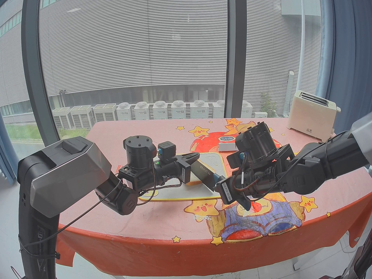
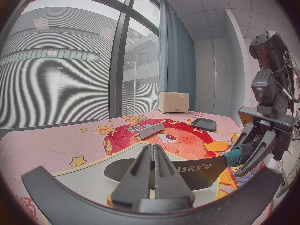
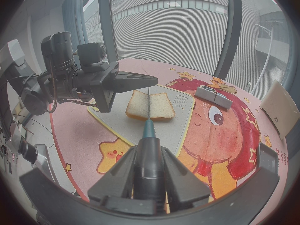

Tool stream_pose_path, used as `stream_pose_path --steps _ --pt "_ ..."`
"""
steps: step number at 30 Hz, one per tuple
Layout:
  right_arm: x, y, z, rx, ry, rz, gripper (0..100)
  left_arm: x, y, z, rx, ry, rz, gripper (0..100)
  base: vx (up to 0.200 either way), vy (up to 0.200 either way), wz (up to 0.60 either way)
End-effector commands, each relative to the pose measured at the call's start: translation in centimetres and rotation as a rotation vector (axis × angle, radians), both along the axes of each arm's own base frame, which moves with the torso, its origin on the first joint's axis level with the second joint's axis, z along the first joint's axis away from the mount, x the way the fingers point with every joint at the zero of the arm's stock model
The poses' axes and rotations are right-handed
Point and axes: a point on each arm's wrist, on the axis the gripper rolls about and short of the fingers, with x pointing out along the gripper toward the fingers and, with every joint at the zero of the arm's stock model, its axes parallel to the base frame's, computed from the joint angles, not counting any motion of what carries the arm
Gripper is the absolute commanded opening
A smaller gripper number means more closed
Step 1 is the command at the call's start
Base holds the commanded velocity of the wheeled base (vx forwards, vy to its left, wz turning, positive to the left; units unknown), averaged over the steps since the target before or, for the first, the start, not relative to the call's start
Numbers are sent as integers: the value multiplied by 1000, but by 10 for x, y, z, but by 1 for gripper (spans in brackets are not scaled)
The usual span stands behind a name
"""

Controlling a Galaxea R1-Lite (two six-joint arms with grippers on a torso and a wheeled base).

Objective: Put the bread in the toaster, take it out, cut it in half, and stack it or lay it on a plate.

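Spanning square bread [image 3: 162, 107], flat knife [image 2: 197, 171]

**Bread under the knife on the board**

A pale, square bread slice [image 3: 159, 105] lies flat on the grey, yellow-rimmed cutting board [image 3: 162, 132]. The teal-handled knife [image 3: 149, 130] stands edge-down across its middle. The cream toaster [image 1: 312, 115] stands at the desk's far right, with a dark plate [image 2: 203, 124] near it.

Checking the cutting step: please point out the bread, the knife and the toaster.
bread [image 3: 162, 105], right wrist view, top face of the slice.
knife [image 2: 203, 175], left wrist view, flat of the blade.
toaster [image 1: 310, 117], head view, front wall.
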Motion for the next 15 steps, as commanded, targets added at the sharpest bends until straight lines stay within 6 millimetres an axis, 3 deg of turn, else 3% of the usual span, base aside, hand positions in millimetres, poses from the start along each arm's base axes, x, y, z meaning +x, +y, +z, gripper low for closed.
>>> stream_pose_path --steps 1,8,13,15 --pt "-2 -1 -11 -20 26 0 0 0 -1 -9 11 19 -3 0 0 0 0" --pt "-1 0 -11 -17 21 3 0 -7 4 23 -17 -32 0 0 0 0 0" --pt "1 5 4 15 -20 9 0 -6 5 19 -11 -20 3 0 0 0 0" --pt "1 4 9 24 -33 8 0 -5 3 8 1 2 2 0 0 0 0"
